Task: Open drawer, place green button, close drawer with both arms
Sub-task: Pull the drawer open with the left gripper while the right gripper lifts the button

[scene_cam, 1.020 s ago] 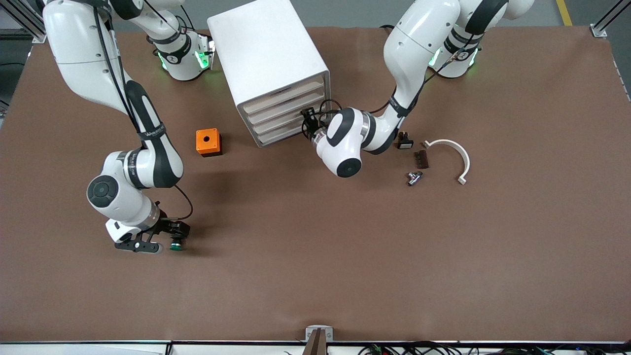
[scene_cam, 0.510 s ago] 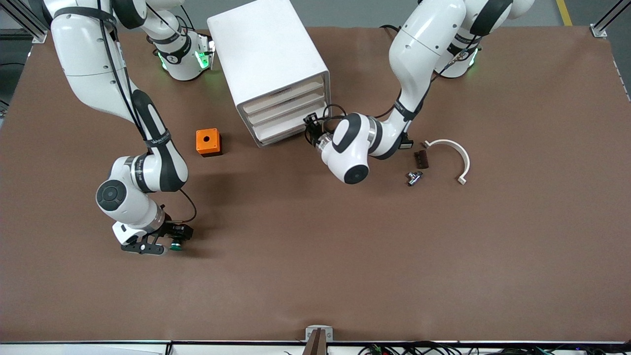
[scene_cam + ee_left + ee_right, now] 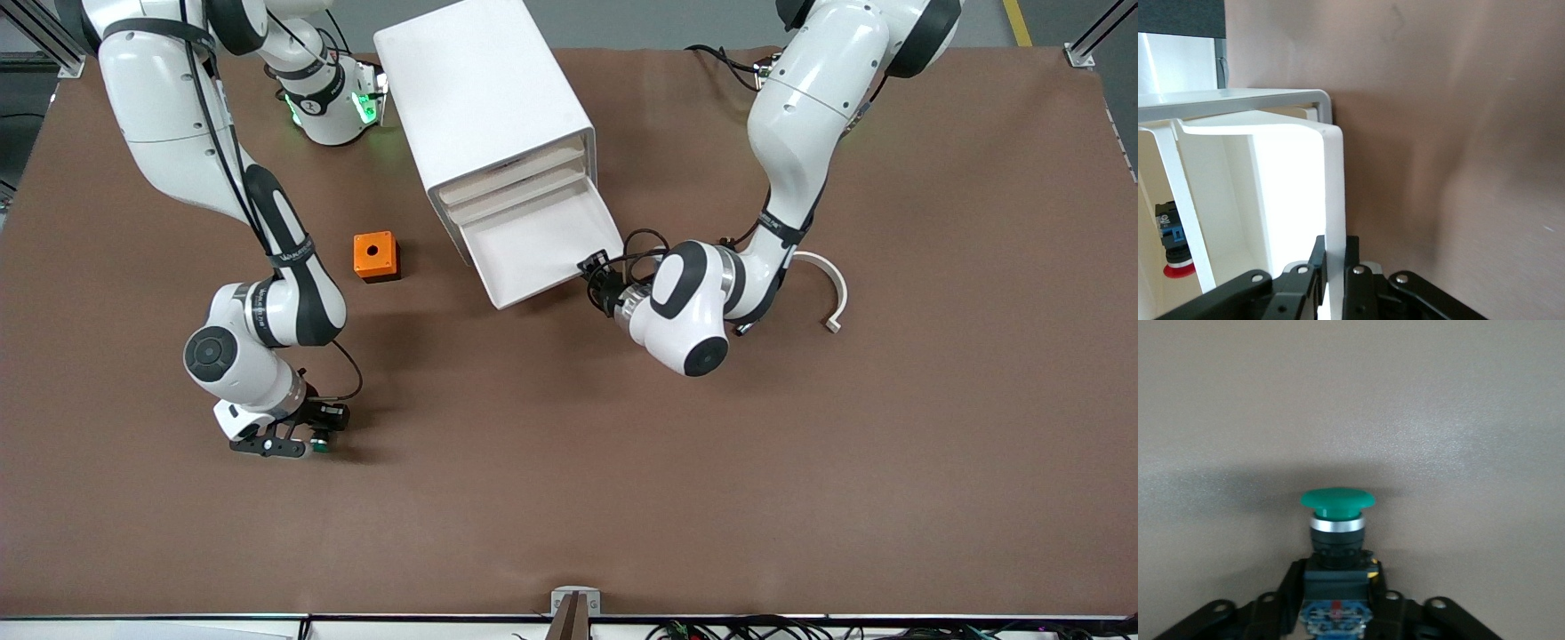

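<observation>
The bottom drawer (image 3: 542,244) of the white cabinet (image 3: 480,107) stands pulled out over the brown tabletop (image 3: 622,462), its shallow white tray showing nothing inside in the front view, while the drawers above it sit closed. The left pincer (image 3: 594,277) is at the drawer's front corner toward the left arm's end of the tabletop, and the left wrist view shows its black fingers (image 3: 1298,283) pinching the thin white front wall of the drawer (image 3: 1333,193) from both sides. That same view looks into the cabinet beside the drawer, where a small part with a red cap and a blue and black body (image 3: 1170,243) can be seen. The right pincer (image 3: 307,436) is low over the tabletop, nearer the front camera than the orange box (image 3: 376,256) and toward the right arm's end. It is pressed on the button (image 3: 318,442), and the right wrist view shows the fingers (image 3: 1288,593) gripping the button's dark body, with the round green cap (image 3: 1337,501) and a silver ring pointing away from the pincer. A curved white piece (image 3: 827,284) lies on the tabletop just beside the left arm's wrist.
</observation>
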`<action>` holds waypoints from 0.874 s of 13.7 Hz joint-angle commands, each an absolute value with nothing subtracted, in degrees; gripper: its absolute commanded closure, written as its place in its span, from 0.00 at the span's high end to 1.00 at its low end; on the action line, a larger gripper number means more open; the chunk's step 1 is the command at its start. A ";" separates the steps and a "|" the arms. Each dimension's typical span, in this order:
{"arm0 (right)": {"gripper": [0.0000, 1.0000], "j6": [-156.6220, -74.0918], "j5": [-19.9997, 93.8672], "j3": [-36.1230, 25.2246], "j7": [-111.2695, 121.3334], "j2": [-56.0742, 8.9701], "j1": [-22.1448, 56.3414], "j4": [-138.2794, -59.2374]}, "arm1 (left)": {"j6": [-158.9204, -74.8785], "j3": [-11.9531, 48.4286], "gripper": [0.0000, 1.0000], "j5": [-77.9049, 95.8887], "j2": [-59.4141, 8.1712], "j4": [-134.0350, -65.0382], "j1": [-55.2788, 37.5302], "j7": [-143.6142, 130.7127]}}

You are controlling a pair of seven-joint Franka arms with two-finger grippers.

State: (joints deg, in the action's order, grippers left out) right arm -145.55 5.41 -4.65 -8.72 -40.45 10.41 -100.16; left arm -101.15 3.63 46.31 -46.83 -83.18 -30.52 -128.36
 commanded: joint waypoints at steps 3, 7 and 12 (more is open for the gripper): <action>0.00 -144.23 6.42 -4.39 -8.52 -39.91 10.20 -99.05 | -101.87 3.60 0.95 45.09 -47.46 -80.24 -28.39 -125.16; 0.00 -132.31 6.42 -4.31 -20.09 -33.33 11.42 -98.09 | -100.12 3.60 0.99 42.98 -47.20 -77.88 -27.07 -125.16; 0.00 -117.88 6.42 -4.31 -45.72 -22.60 20.19 -98.61 | -97.65 3.60 0.99 41.31 -46.23 -75.32 -24.17 -125.07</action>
